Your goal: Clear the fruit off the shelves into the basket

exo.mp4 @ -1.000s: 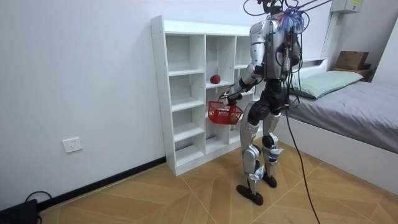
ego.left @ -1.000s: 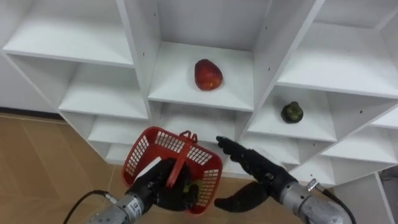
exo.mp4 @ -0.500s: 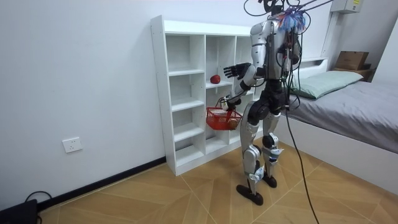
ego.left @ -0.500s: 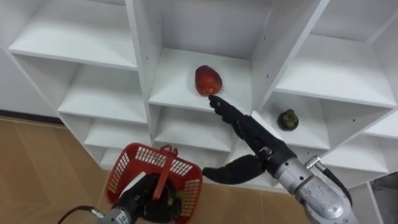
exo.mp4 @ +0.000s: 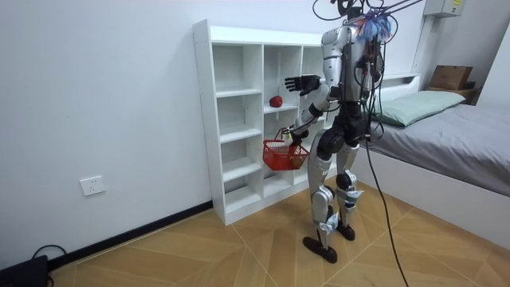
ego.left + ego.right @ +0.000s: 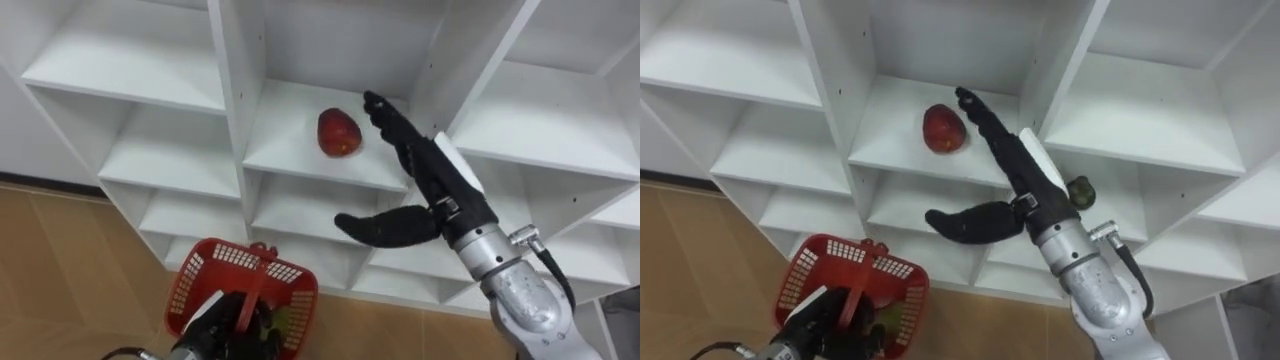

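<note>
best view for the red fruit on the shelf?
Left eye view: the red fruit sits whole on its shelf, with a clear gap to the open right hand. Right eye view shows much the same, fingers closer to it. Room view: a small red dot.

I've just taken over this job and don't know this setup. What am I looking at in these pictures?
A two-legged robot with two hands stands at a white shelf unit. Two pictures come from its head cameras, looking down; the third from a camera across the room. Its right hand, open, is stretched out close beside a red fruit on a shelf. A green fruit lies in the next compartment to the right. Its left hand, lower down, holds a red basket by the handle.
</note>
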